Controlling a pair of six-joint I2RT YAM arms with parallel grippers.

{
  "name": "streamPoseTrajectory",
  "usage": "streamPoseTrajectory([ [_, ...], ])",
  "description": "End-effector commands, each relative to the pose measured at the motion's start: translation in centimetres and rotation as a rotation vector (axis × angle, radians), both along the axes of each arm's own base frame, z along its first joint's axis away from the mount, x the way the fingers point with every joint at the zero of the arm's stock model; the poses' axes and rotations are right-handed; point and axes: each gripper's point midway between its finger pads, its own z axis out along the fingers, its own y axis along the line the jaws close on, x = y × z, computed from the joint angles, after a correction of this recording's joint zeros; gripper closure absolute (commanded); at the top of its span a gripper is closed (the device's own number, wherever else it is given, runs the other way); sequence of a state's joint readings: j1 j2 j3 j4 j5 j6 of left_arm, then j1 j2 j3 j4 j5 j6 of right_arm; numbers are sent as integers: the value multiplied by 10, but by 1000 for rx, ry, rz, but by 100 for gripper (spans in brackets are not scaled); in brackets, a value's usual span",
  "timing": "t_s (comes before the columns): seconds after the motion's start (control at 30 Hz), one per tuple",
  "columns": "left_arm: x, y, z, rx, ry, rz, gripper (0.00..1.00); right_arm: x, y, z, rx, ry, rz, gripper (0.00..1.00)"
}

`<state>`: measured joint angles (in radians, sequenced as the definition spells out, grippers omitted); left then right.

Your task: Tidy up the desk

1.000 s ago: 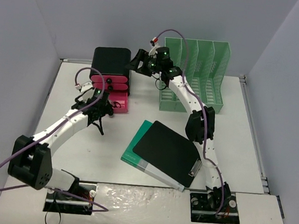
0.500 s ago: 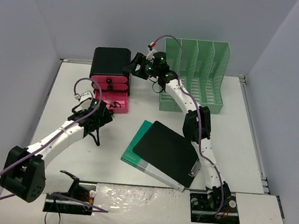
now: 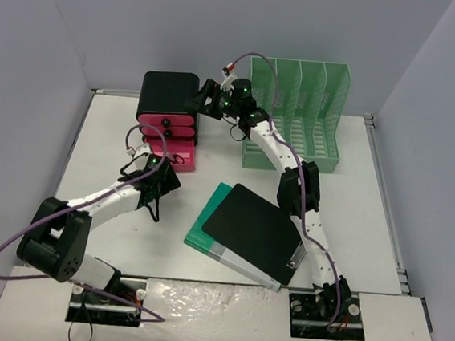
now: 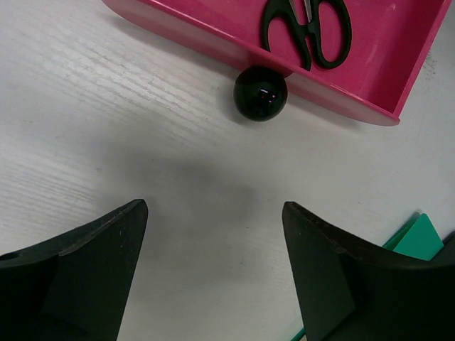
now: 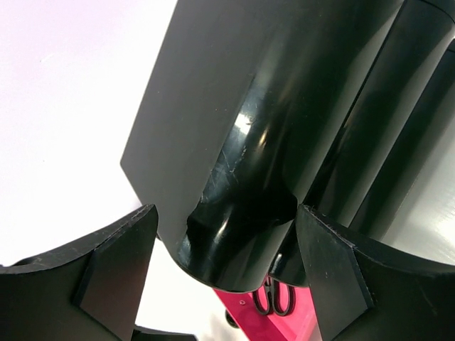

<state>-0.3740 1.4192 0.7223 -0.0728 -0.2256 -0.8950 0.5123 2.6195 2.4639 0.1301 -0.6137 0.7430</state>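
On the white desk (image 3: 370,200) stands a black drawer unit (image 3: 169,94) with pink drawers. Its bottom pink drawer (image 3: 182,160) is pulled out and black scissors (image 4: 307,28) lie inside. My left gripper (image 3: 159,183) hovers open just in front of that drawer. The drawer's round black knob (image 4: 260,92) lies ahead of the gripper's fingers (image 4: 106,270), with only bare desk between them. My right gripper (image 3: 202,104) is open at the unit's upper right corner. Its fingers (image 5: 334,277) straddle the rounded black casing (image 5: 234,128) without closing on it.
A mint-green file rack (image 3: 297,117) stands at the back right. A black clipboard (image 3: 254,231) lies on a green folder (image 3: 205,237) in the middle front. Pale grey walls close in the left, back and right sides.
My left gripper slid a little nearer and to the right, and that arm's elbow swung right. The right gripper crept slightly left toward the drawer unit. Both stayed open.
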Motion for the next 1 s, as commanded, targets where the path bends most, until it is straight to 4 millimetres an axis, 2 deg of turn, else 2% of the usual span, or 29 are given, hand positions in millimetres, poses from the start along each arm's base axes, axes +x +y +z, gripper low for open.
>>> streamPoseTrajectory([
  [0.0,40,-17,32,-36,-162,-31,27,-6,10,12,49,-52,51,25],
  [0.23,58,-18,35,13,-193,-52,27,-9,12,3,47,-33,68,27],
  [0.53,73,-16,32,68,-200,-69,28,-12,12,1,46,-27,84,35],
  [0.7,81,-14,31,93,-205,-59,31,-14,12,-2,42,-21,91,43],
  [0.97,95,-9,26,150,-211,-46,36,-19,14,-10,32,-6,110,50],
])
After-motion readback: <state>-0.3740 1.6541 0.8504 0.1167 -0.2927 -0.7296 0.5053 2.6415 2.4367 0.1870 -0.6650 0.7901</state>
